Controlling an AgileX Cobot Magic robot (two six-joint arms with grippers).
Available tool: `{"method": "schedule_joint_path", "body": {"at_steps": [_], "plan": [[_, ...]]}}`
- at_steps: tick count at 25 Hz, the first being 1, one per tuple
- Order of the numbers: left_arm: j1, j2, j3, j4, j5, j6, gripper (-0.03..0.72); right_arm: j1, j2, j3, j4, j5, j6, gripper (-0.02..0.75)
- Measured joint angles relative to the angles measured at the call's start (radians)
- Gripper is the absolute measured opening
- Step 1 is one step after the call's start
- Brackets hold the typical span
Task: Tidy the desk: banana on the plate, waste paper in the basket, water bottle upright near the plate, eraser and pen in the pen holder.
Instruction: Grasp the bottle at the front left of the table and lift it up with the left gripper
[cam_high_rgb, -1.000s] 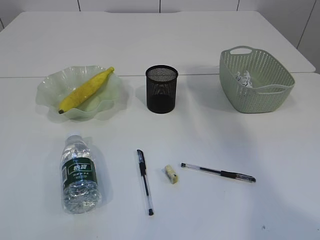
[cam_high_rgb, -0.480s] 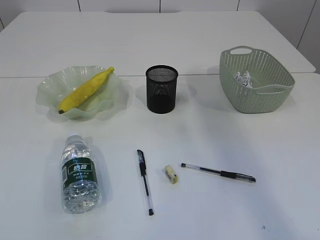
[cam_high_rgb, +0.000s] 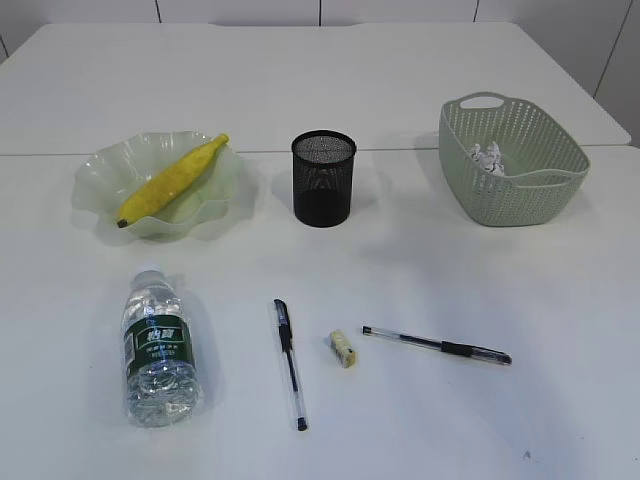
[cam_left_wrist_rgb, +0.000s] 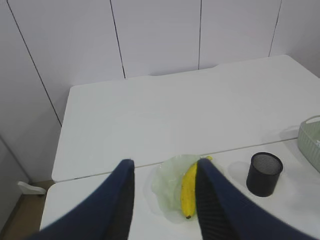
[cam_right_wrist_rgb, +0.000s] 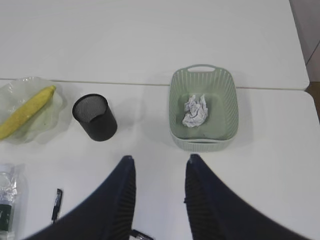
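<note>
Nearest the camera, in the lower part of the exterior view, lie the things not yet dealt with. At lower left the small clear plastic water bottle with its dark green label and white cap lies on its side on the plain white desk, cap toward the plate. Right of it a black-capped clear pen lies lengthwise, then the tiny cream-yellow eraser block, then a second clear pen with a black grip lying crosswise at lower centre-right. None of these touches another.

Farther back, in the middle band, the finished work shows. The ripe yellow banana rests diagonally in the translucent pale-green wavy-rimmed plate at left. The black wire-mesh cylindrical pen holder stands upright at centre (nothing visibly in it). At right, the sage-green perforated oblong basket holds a crumpled ball of white waste paper.

So two steps look done; by my reckoning the bottle, the eraser and the pens remain.

Both arms hang high above the desk, outside the exterior view. The left gripper and the right gripper each have their dark fingers apart, holding nothing.
</note>
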Motion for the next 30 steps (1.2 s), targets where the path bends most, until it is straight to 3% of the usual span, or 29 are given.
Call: {"method": "schedule_joint_path", "body": {"at_steps": [6,16,30], "plan": [[0.0,0.0,0.001,0.0,0.0,-0.013,0.286,0.0,-0.117,0.148,-0.011,0.0,-0.015,0.255],[0.0,0.008,0.001,-0.006,0.0,-0.031,0.286,0.0,-0.284,0.406,-0.126,-0.063,-0.039,0.253],[0.0,0.078,0.002,-0.05,0.002,-0.038,0.286,0.0,-0.309,0.642,-0.182,-0.1,-0.067,0.239]]}}
